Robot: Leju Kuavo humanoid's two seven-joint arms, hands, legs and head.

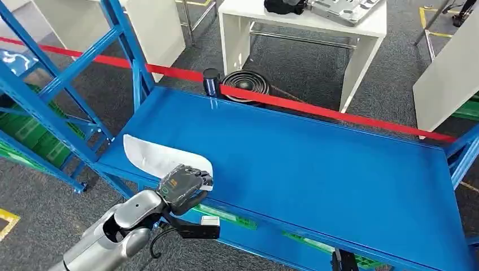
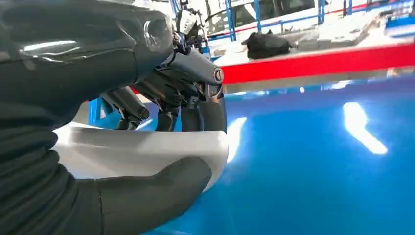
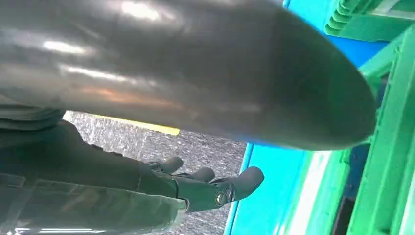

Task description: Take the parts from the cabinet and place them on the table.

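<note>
A flat white part [image 1: 148, 153] with a rounded end lies at the near left corner of the blue shelf top [image 1: 316, 164]. My left hand [image 1: 183, 185] grips its rounded end at the shelf's front edge. In the left wrist view the dark fingers [image 2: 195, 105] curl over the white part [image 2: 147, 149] and the thumb [image 2: 156, 188] presses on its opposite face. My right hand [image 3: 205, 188] hangs low beside the rack's blue frame with its fingers loosely apart and nothing in them.
Red barrier tape [image 1: 316, 108] runs behind the shelf, with a black coil [image 1: 245, 83] on the floor beyond it. A white table [image 1: 361, 31] stands at the back, bearing grey metal parts [image 1: 344, 8]. Green crates [image 1: 28, 135] sit in the rack at left.
</note>
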